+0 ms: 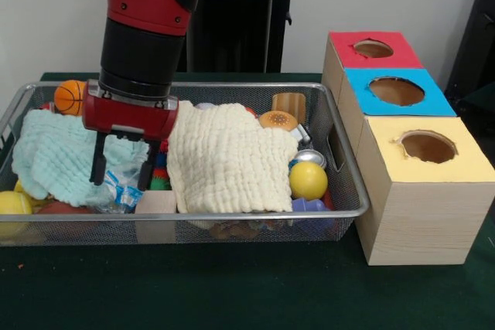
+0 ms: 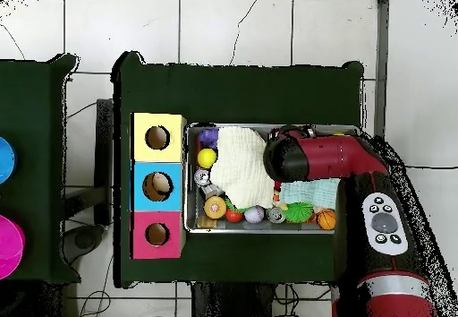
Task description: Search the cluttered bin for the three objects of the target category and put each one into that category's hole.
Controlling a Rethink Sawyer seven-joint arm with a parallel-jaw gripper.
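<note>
Gripper hangs low over the wire bin, its two black fingers spread apart with nothing between them, tips above the clutter between the pale green cloth and the cream cloth. Judged from the pose, it is placed to probe or pick in the gap where the cloths part, since that is where small items show: a crinkled clear wrapper and something spiky and green just beside the tips. Both cloths drape over most of the bin floor, so much of what the search needs lies covered. Target category is not stated; no candidate can be named with certainty. Visible round things include a small basketball at the far corner, a yellow ball near the sorting box end, and another yellow ball cut off at the bin's opposite end. Sorting box stands just beside the bin with a red hole, blue hole and yellow hole; overhead, the blue hole seems to hold something pale, hard to identify. In the overhead view the arm covers the gripper entirely.
</note>
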